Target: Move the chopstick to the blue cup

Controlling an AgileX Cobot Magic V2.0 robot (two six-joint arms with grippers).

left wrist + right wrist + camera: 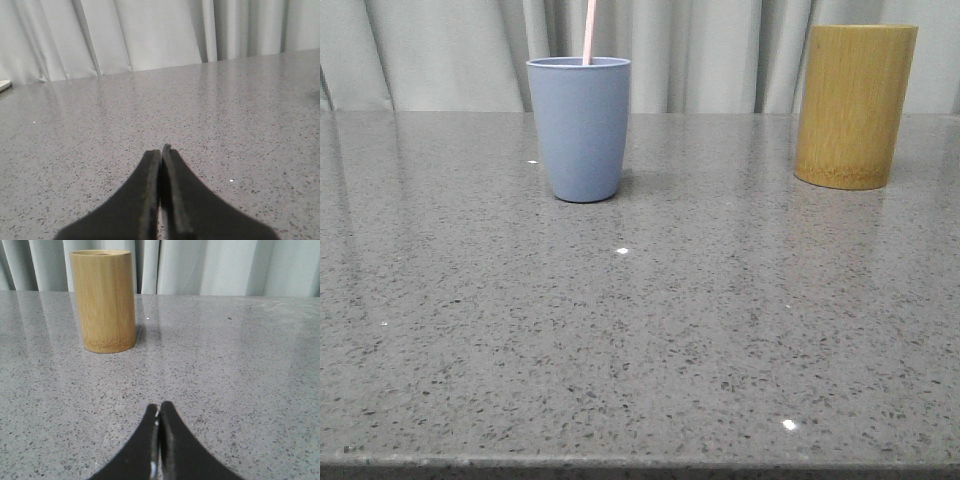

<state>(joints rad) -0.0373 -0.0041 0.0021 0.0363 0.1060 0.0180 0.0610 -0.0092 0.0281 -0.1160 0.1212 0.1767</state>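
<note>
Standing in the blue cup, the chopstick; no readable writing

I see two uprights on the speckled grey table: the blue cup, with the chopstick rising from its mouth, and the bamboo cylinder well apart to its right; between them and across the near tabletop I have open passage
</note>
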